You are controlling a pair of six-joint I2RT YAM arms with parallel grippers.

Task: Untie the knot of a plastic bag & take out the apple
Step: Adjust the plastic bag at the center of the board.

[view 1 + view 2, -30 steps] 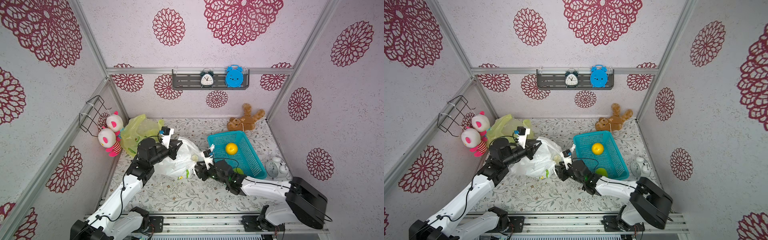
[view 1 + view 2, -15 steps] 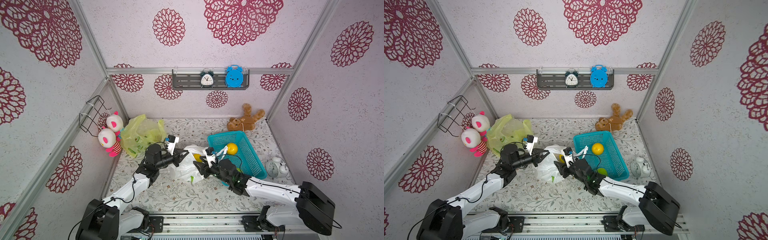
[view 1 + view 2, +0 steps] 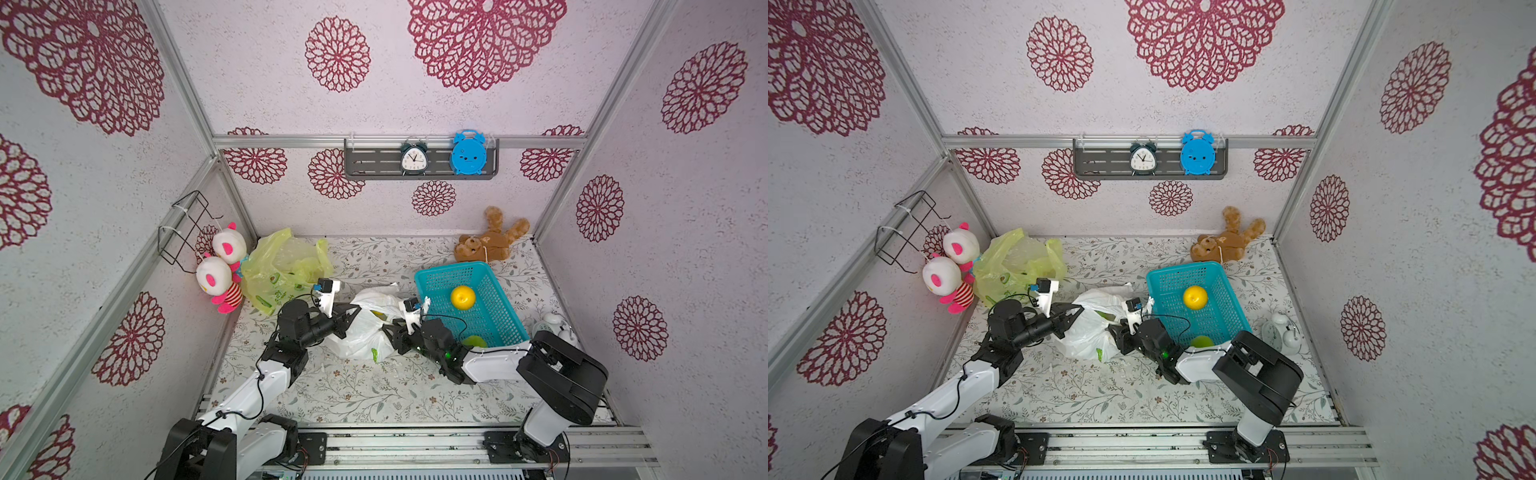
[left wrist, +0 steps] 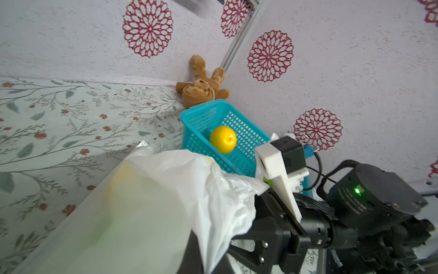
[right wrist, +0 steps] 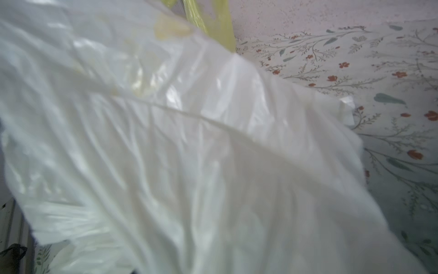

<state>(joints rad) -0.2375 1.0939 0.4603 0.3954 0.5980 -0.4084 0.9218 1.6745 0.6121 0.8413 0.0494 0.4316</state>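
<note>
- White bag point(image 3: 368, 334): held up over floral mat point(image 3: 353, 395).
- Left gripper point(image 3: 352, 316): pressed together, pinching the bag's film.
- Right gripper point(image 3: 389, 331): against bag; partly open.

The basket point(image 3: 451, 268) is teal mesh; in it lie 2 things, a yellow fruit point(image 3: 463, 297) and a green fruit point(image 3: 473, 341). Beside the basket, the plastic bag point(image 3: 361, 332) is translucent white with a green mark. Behind the basket, the teddy bear point(image 3: 490, 243) is brown. Under the basket, the counter point(image 3: 365, 390) is pale, printed with grey-green sprigs and small red flowers.
</note>
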